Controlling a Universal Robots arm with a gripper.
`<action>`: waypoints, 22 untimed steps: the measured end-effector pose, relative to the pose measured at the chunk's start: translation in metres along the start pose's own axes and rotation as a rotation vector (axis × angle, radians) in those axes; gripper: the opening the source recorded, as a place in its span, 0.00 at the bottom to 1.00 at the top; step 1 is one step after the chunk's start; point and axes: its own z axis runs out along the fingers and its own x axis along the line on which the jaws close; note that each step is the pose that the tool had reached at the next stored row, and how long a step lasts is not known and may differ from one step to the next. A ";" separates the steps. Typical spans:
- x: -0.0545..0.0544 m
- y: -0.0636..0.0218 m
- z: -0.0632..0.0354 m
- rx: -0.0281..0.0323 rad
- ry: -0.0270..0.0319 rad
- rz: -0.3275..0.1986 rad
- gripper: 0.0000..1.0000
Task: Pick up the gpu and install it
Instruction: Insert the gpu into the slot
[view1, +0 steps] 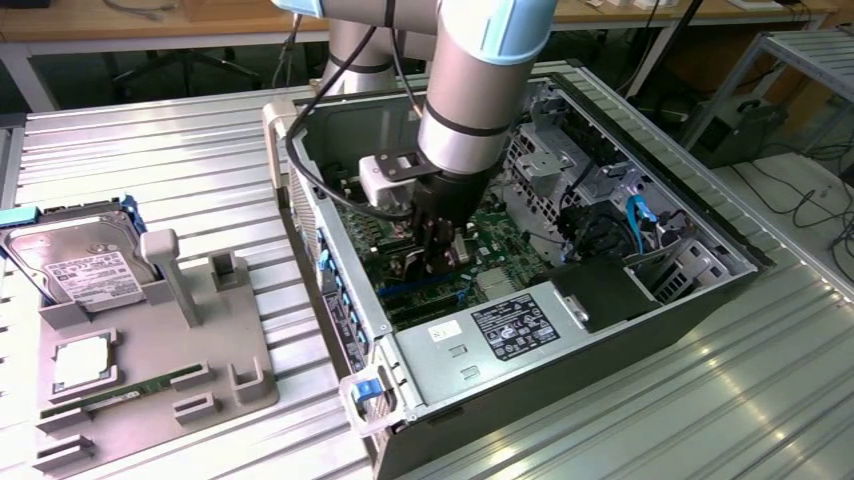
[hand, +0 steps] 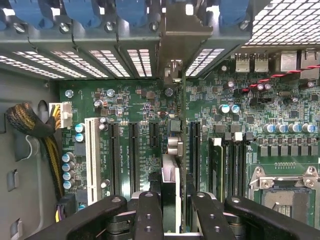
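Pickup done: gripper (hand: 170, 210) is down inside the open pc case (view1: 694, 215), jaws pinching the gpu (hand: 172, 150) edge-on, bracket end at the rear slot openings. Card stands upright over the motherboard (view1: 501, 240) slots; can't tell if it's seated, so install looks unfinished. Tight spot: power supply (view1: 514, 325) near, cable bundle (hand: 30, 125) and blue cables (view1: 638, 222) beside. Outside, at exterior view's left: hard drive (view1: 80, 265), memory stick (view1: 127, 393) on gray tray (view1: 147, 360).
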 end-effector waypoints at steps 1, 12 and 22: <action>0.000 0.0000 0.0008 -0.0004 -0.0001 0.000 0.28; 0.000 -0.0001 0.0010 -0.0003 -0.0013 0.000 0.28; 0.000 0.0001 -0.0038 -0.0007 -0.0003 0.000 0.28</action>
